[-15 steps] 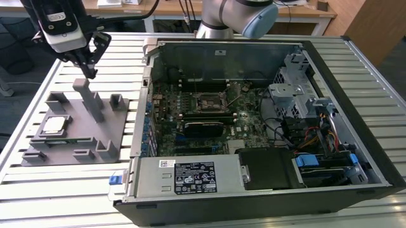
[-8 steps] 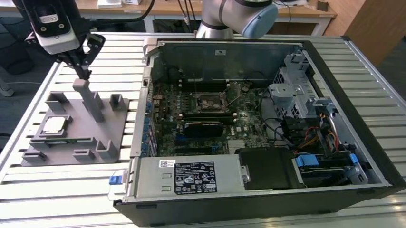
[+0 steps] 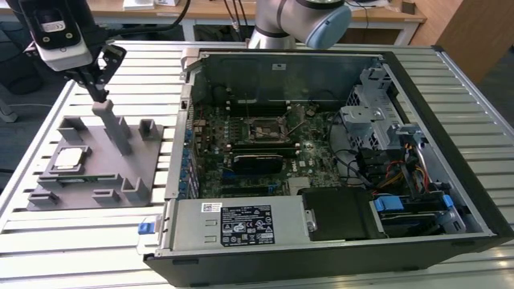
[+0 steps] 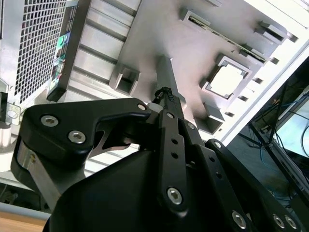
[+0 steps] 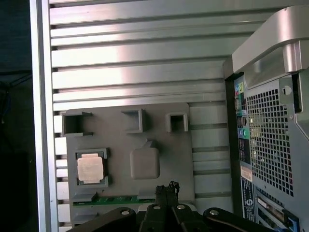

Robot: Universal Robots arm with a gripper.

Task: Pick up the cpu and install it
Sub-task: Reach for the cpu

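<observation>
The cpu (image 3: 68, 158), a small square chip with a pale metal top, lies in a recess at the exterior view's left of a grey fixture plate (image 3: 88, 198). Both wrist views show the cpu (image 4: 226, 79) (image 5: 91, 169) from above. My gripper (image 3: 98, 93) hangs over the plate, just above the top of a tall grey post (image 3: 114, 129), behind and to the right of the cpu. Its black fingers meet at the tips in both wrist views (image 4: 163, 92) (image 5: 166, 187), with nothing between them. The open computer case (image 3: 418, 78) shows the motherboard's empty socket (image 3: 265, 127).
A thin green memory stick (image 3: 76, 177) (image 5: 120, 199) lies in a slot of the plate in front of the cpu. Several raised grey blocks (image 3: 148, 128) stand around the plate. Everything rests on a slatted aluminium table (image 3: 144, 72). The case wall (image 5: 270, 121) rises close to the plate.
</observation>
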